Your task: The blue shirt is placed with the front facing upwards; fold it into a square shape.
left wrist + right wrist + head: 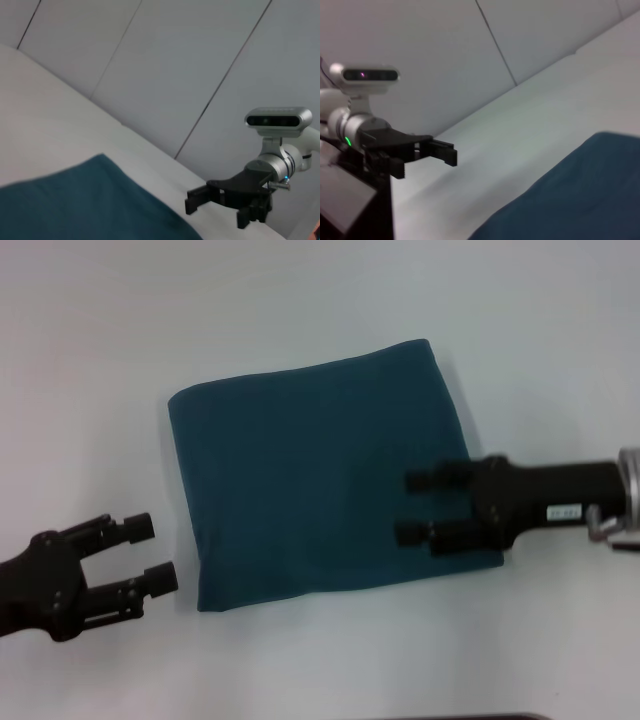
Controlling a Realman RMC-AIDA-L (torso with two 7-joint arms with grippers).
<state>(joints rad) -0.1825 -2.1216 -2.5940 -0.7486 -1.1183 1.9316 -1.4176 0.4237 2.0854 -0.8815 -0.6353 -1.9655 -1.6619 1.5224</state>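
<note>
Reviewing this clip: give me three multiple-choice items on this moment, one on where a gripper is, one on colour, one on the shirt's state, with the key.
1. Where is the right gripper?
A. Over the shirt's right edge
B. Off the table
C. On the shirt's far left corner

2. What colour is the blue shirt as it shows?
A. Red
B. Dark teal-blue
C. White

3. What state is the shirt in?
A. Spread flat with sleeves out
B. Crumpled in a heap
C. Folded into a near-square rectangle

Key: 1 A, the head view shows its open fingers over the cloth's right side; 2 B, all views show plain teal cloth; 3 C, four fairly straight edges and no sleeves show. The left gripper hovers open above the white table, just left of the shirt's near corner.
</note>
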